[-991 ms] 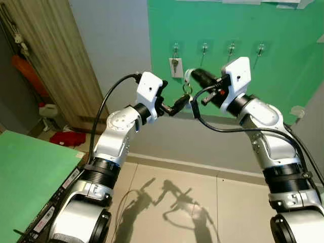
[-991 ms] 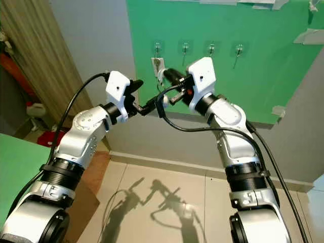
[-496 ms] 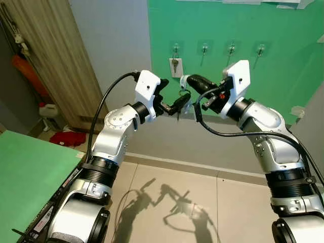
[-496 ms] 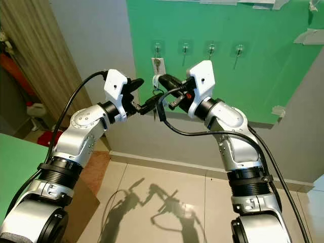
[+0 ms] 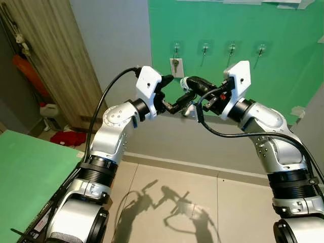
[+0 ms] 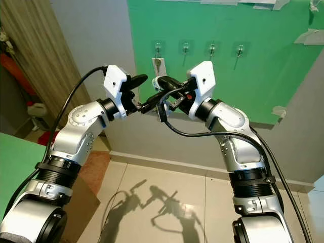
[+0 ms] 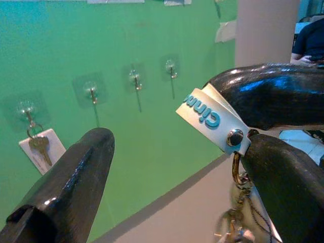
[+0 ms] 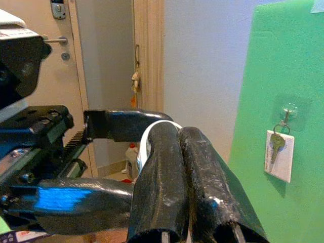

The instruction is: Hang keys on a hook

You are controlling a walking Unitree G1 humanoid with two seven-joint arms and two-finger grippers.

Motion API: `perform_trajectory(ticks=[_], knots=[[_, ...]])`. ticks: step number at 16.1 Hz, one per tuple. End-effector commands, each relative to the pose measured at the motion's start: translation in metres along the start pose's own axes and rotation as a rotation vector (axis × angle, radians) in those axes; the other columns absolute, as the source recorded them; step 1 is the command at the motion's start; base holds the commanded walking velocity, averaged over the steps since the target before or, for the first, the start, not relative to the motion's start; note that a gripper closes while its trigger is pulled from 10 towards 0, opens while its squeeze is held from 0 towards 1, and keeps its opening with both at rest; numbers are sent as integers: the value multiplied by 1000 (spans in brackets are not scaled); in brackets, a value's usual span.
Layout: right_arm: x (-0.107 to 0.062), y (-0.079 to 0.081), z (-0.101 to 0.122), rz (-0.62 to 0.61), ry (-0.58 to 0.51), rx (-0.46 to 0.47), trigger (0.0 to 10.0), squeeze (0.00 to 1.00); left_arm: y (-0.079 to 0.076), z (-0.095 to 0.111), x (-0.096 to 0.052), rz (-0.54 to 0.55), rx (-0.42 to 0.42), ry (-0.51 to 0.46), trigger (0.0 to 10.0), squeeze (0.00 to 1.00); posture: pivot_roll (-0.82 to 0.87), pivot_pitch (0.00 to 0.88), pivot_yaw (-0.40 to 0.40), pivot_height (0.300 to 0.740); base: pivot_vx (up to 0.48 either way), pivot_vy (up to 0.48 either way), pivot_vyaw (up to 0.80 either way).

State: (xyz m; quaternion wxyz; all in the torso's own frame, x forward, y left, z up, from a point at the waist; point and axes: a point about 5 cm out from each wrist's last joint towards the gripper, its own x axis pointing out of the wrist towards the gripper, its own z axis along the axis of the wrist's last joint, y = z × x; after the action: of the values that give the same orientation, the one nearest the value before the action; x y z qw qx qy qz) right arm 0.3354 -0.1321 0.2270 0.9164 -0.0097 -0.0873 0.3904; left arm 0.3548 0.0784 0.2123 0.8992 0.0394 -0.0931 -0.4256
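The keys (image 5: 188,108) hang on a ring (image 7: 235,169) from a white strap (image 7: 211,113) with blue letters. My right gripper (image 5: 186,81) is shut on that strap, its fingers (image 8: 174,172) pressed together. My left gripper (image 5: 178,94) faces it, open wide, one finger (image 7: 76,190) on either side of the strap and ring. Both grippers meet in mid-air in front of a green board (image 5: 283,30). A row of several clear hooks (image 5: 204,49) sits on the board. The leftmost hook (image 5: 175,48) carries a key with a white tag (image 5: 175,67).
A wooden door (image 5: 50,66) stands to the left, with a white bottle (image 5: 48,110) and red things (image 5: 68,137) on the floor by it. A green surface (image 5: 25,172) lies at the lower left. Tiled floor (image 5: 202,202) runs below the arms. A person (image 7: 309,43) sits far off.
My left gripper's fingers, wide open by the keys a second ago, are still spread wide. My right gripper has moved a little with the strap.
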Motion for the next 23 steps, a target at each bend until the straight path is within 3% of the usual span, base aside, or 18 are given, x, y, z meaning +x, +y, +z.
perform_trajectory(ticks=[1,2,3,5,8,12,18,20,23], knots=[[-3,-3,2,-6,-9,22,0,0,0,7,0,-28,19,-7,8039,0,-206,0,107,740,0,0,0],[-3,-5,3,-10,-16,34,0,0,-1,6,0,-38,18,-4,6941,0,-205,0,107,740,0,0,0],[-3,-5,4,-11,-18,38,0,0,-1,6,-1,-39,17,-4,6941,0,-205,0,107,740,0,0,0],[-3,-8,7,-31,-32,51,0,0,-3,3,-2,-64,-14,3,4980,0,-205,0,109,740,0,0,0],[-2,-9,8,-41,-38,51,0,0,-5,1,-3,-74,-49,-1,5098,0,-205,0,108,740,0,0,0],[-2,-11,13,-39,-71,111,0,0,-6,-1,-5,-104,-106,-8,4196,0,-206,0,107,740,0,0,0],[-3,-12,12,-35,-73,141,0,0,-7,0,-7,-143,-114,-9,3255,0,-207,0,107,740,0,0,0],[-4,-12,14,-30,-79,158,0,0,-7,0,-7,-148,-121,-11,1373,0,-207,0,107,740,0,0,0],[-5,-13,15,-29,-84,178,0,0,-5,1,-8,-146,-140,-16,667,0,-207,0,108,740,0,0,0]])
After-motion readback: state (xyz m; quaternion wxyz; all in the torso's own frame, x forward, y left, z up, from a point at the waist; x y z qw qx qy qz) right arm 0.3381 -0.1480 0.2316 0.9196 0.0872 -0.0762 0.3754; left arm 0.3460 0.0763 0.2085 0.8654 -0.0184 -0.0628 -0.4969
